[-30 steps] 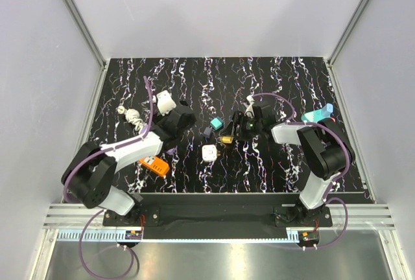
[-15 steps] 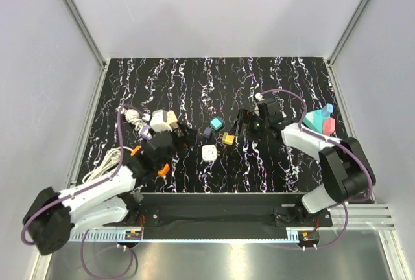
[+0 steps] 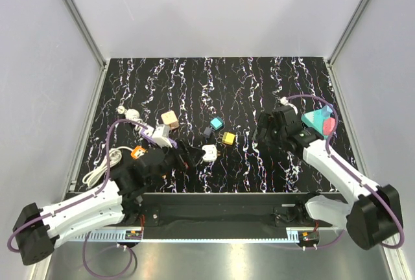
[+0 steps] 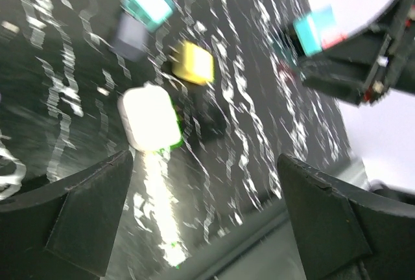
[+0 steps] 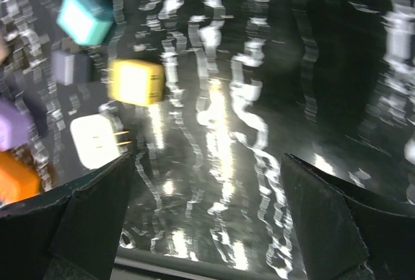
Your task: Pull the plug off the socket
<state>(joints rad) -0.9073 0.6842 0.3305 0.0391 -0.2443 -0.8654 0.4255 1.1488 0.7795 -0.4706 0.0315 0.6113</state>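
Black white-veined counter (image 3: 259, 79), grey walls (image 3: 214, 8) on three sides, plugs (image 3: 208, 153) scattered mid-counter, left gripper (image 4: 204, 183) and right gripper (image 5: 207, 189) both spread apart.

The right gripper (image 5: 207, 161) holds its two dark fingers (image 5: 84, 218) wide apart at 7 and 5 o'clock, over a black, white-veined tabletop (image 5: 292, 66). A yellow plastic cube (image 5: 136, 82) lies toward 10 o'clock. A teal square block (image 5: 84, 17) sits at 11, and a white plastic plug (image 5: 97, 139) at 8 points its prongs toward 3.
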